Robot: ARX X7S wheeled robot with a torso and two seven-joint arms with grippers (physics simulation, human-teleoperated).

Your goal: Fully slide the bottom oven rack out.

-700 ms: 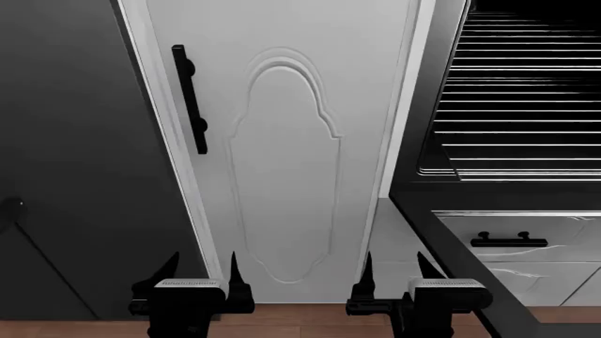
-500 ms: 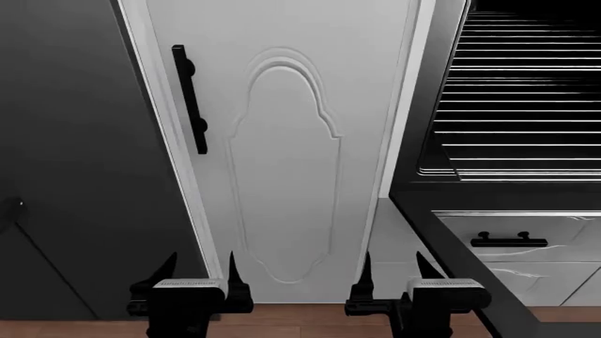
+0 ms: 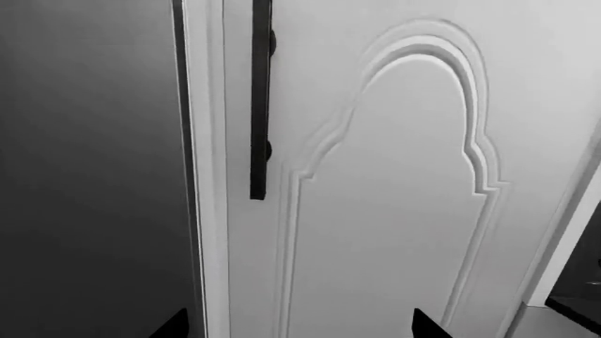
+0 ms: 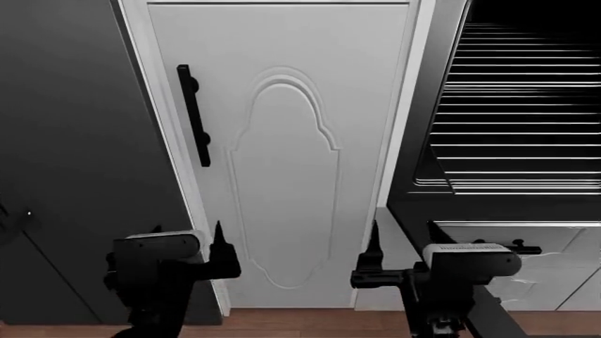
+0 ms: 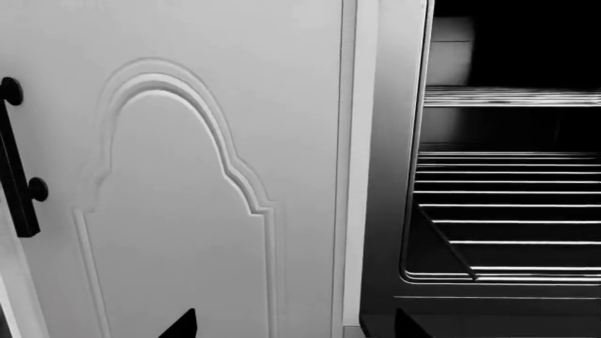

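Nearest in the head view, both arms are raised side by side low in front of the robot, fingers pointing up and forward. The left hand [image 4: 186,248] sits before the seam between a dark panel [image 4: 75,141] and the white cabinet door [image 4: 281,162], its fingers spread wide and holding nothing. The right hand [image 4: 402,243] hangs level with it, just beside the oven's [image 4: 427,127] black frame, its fingers also wide apart and empty. Both stand clear of the cabinet door, which carries a black bar handle [image 4: 193,115] near its left edge. Below the oven is a white drawer [image 4: 535,271]. Farther back, to the right, the bottom oven rack [image 5: 502,243] lies inside the dark oven cavity, with a second rack [image 5: 511,97] above it.
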